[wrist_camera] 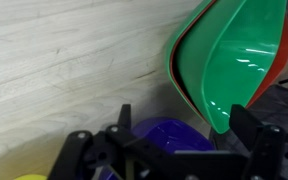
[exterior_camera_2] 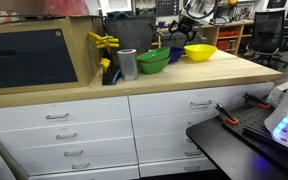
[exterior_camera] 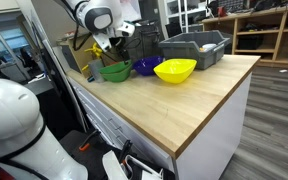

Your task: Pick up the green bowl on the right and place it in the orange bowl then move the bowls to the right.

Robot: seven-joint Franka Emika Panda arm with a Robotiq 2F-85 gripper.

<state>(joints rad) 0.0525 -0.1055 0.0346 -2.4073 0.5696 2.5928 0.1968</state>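
Note:
The green bowl (wrist_camera: 229, 60) sits nested inside the orange bowl (wrist_camera: 282, 55), of which only a thin orange rim shows around it in the wrist view. In both exterior views the green bowl (exterior_camera: 114, 71) (exterior_camera_2: 152, 61) stands on the wooden counter. My gripper (wrist_camera: 184, 115) is open, with one dark finger (wrist_camera: 124, 115) on each side and nothing between them. It hovers just above and beside the stacked bowls (exterior_camera: 109, 47), not touching them.
A dark-blue bowl (wrist_camera: 164, 135) (exterior_camera: 146, 67) lies next to the stack, then a yellow bowl (exterior_camera: 175, 70) (exterior_camera_2: 199, 52). A grey bin (exterior_camera: 196, 47) stands behind them. A metal cup (exterior_camera_2: 127, 64) and a yellow rack (exterior_camera_2: 104, 45) stand near the green bowl. The counter edge (exterior_camera: 214, 125) is near.

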